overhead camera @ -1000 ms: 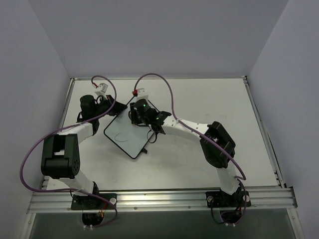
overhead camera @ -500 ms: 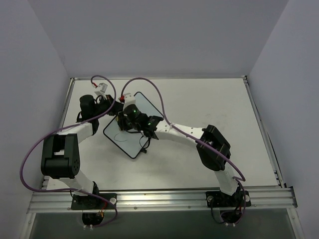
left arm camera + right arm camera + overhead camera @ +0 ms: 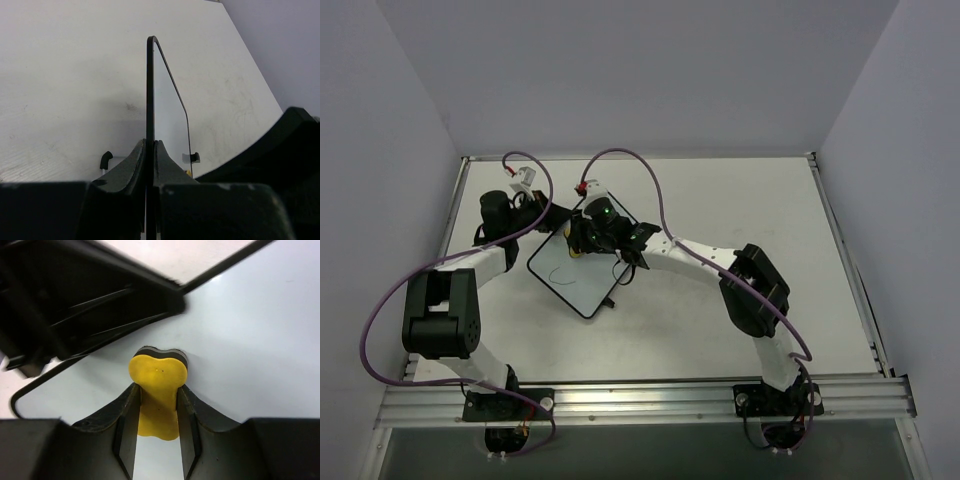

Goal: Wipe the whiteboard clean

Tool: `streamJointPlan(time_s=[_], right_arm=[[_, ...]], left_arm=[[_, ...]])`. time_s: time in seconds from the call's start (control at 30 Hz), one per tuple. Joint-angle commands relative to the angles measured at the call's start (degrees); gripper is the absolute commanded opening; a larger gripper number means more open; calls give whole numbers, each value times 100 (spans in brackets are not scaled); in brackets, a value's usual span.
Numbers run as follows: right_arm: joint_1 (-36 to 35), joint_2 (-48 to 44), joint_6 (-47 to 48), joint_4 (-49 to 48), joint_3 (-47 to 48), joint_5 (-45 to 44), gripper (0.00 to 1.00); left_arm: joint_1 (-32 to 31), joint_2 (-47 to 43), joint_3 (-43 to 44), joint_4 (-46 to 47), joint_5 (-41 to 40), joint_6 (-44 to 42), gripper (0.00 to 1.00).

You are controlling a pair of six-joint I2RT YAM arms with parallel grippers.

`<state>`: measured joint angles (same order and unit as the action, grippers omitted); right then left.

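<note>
The whiteboard lies tilted like a diamond on the table, with a thin dark scribble on its lower left part. My left gripper is shut on the board's upper left edge; in the left wrist view the board stands edge-on between my fingers. My right gripper is shut on the small yellow eraser and presses it onto the board's white surface, close to the left gripper. The eraser's yellow also shows in the top view.
The white table is walled on three sides, with a metal rail along the near edge. Purple cables loop over both arms. The board's small black feet stick out at its near side.
My right gripper swept the eraser left across the board towards the left gripper, then came back a little to the right. The left gripper and the board have stayed put.
</note>
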<state>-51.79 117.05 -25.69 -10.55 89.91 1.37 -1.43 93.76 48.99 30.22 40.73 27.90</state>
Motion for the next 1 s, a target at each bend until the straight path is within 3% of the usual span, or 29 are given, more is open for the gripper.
streamJointPlan(time_s=[0.0,0.37,0.97], right_arm=[[353,-192,-76,404,-114,-119,0],[258,-69,-6,599,273,-198,0],[-1061,-306,-94,-465,-720,-286,0]], left_arm=[[-33,-94,58,345,31,-180,2],[-59,-94,58,327,14,-206,2],[-138,-129,75,274,-48,-276,2]])
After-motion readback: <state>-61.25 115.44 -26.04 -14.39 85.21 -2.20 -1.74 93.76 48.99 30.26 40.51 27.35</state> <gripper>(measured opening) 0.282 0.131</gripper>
